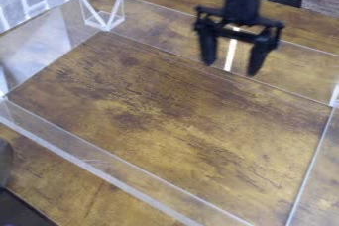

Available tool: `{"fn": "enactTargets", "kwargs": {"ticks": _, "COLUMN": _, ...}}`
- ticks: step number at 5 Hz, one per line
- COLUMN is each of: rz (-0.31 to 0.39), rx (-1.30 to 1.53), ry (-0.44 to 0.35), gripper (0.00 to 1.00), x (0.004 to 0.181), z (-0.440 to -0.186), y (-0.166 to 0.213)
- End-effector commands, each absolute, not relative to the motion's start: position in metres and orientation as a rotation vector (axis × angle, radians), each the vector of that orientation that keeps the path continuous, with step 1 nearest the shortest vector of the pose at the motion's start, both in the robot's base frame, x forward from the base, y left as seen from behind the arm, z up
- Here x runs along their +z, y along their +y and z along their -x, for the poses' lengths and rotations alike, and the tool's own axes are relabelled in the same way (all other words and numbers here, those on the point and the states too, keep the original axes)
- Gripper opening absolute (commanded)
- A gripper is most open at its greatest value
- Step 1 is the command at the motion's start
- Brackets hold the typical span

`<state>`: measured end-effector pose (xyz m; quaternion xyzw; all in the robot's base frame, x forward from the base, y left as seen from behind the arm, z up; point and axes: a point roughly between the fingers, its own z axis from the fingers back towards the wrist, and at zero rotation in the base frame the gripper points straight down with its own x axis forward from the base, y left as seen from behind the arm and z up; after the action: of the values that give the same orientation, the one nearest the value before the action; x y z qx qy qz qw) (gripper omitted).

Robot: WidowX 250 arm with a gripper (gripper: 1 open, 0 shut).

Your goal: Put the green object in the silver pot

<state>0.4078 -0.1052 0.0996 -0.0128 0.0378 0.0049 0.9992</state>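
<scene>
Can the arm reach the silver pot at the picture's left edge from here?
Probably, if lifted: the end effector is open, but the clear panel stands between it and the pot.
</scene>
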Motion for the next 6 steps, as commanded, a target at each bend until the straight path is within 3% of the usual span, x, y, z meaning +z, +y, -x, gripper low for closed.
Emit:
{"fn": "enactTargets", "kwargs": {"ticks": 1, "rz": 0.035, "rx": 0.014, "ry": -0.045, "gripper": 1.00, "x": 0.135, "z": -0.438, "y": -0.122}}
{"fn": "enactTargets", "kwargs": {"ticks": 3, "rz": 0.019, "rx": 0.021, "ry": -0.061, "gripper": 1.00, "x": 0.122, "z": -0.460, "y": -0.125}}
{"fn": "enactTargets", "kwargs": {"ticks": 6, "rz": 0.013, "rx": 0.015, "ry": -0.040, "gripper": 1.00, "x": 0.110, "z": -0.458, "y": -0.122}}
